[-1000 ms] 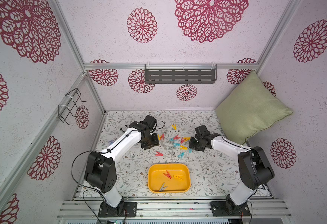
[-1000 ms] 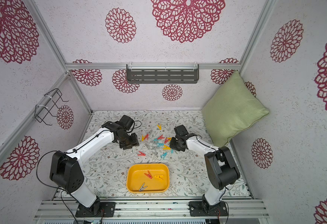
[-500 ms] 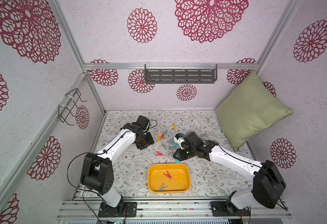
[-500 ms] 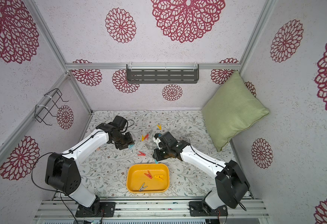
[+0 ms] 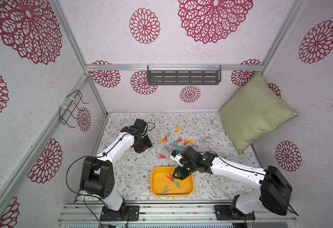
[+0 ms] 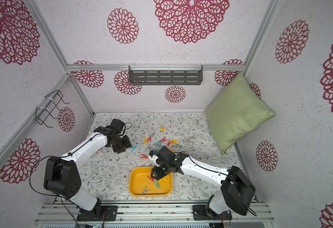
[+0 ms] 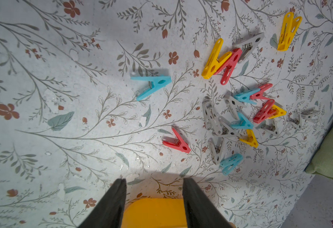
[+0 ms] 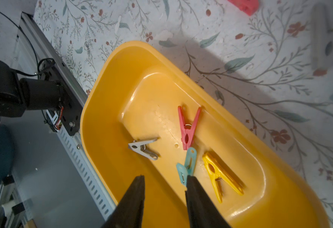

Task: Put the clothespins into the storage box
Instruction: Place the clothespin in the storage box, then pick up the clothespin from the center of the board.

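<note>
Nearest the rail [image 5: 161,207] sits the box [image 5: 158,180], w/ four in it: grey peg [image 8: 142,148], red peg [image 8: 188,128], teal peg [image 8: 188,163], yellow peg [image 8: 219,173]. R pincer [image 8: 164,177] hangs over it, jaws apart, nothing btw them; teal peg lies right by one finger, so prob. the drop-off step. Next for R: lift clear, head out to the loose ones. Further out on the tabletop [image 5: 126,169], a lone red peg [image 5: 161,156], then a loose teal peg [image 5: 150,148] near L pincer [image 7: 153,180], jaws apart & empty; it needs to come down astride that peg & close. Beyond, the tangled heap [image 5: 179,140]: take edge ones first. Farthest, a stray yellow peg [image 5: 177,129]. Early days: most lie outside. No brand, label or writing legible anywhere.
</note>
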Available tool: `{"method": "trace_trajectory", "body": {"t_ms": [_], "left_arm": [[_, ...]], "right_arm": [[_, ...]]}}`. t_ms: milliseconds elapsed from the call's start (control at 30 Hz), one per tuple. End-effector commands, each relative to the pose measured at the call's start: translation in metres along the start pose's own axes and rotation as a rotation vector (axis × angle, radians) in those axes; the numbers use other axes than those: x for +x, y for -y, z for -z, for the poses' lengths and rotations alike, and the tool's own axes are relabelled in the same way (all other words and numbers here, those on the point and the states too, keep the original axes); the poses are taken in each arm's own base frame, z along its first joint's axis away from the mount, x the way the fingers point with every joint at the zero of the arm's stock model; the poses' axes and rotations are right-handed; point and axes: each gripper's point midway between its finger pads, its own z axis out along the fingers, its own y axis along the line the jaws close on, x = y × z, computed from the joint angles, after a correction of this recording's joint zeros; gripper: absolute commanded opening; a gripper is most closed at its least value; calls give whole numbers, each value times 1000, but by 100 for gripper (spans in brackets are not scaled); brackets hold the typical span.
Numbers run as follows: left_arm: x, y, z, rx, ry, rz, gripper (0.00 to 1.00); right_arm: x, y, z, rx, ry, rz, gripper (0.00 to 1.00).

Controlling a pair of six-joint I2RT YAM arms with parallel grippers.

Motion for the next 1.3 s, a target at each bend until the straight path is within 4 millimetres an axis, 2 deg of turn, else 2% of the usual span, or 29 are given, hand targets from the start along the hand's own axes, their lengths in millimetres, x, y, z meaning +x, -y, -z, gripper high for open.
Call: {"method": "trace_trajectory", "body": {"t_ms": [0, 133, 267, 467, 633, 667, 733, 1000, 1267], "left_arm": [[-10, -9, -6, -45, 7, -38, 53], [-15, -14, -16, -95, -16, -99, 53], [-18, -18, -30, -142, -53, -169, 51], [-21, -22, -52, -187, -102, -254, 49], [-23, -19, -64, -188, -121, -300, 51], [-21, -23, -76, -206, -149, -304, 51], [-23, -21, -82, -209, -157, -316, 51], [-30, -17, -104, -224, -196, -375, 50], [-34, -12, -114, -215, -218, -394, 38]], "right_arm": [[-16, -2, 14, 37, 63, 34, 50], [-39, 3, 32, 109, 149, 37, 56], [-62, 14, 47, 160, 219, 15, 57], [-86, 27, 63, 139, 289, -39, 56], [-91, 42, 69, 132, 299, -80, 56], [-92, 45, 70, 131, 301, -89, 56], [-95, 50, 72, 127, 308, -104, 56], [-102, 59, 75, 114, 320, -133, 56], [-105, 63, 72, 113, 317, -143, 56]]}}
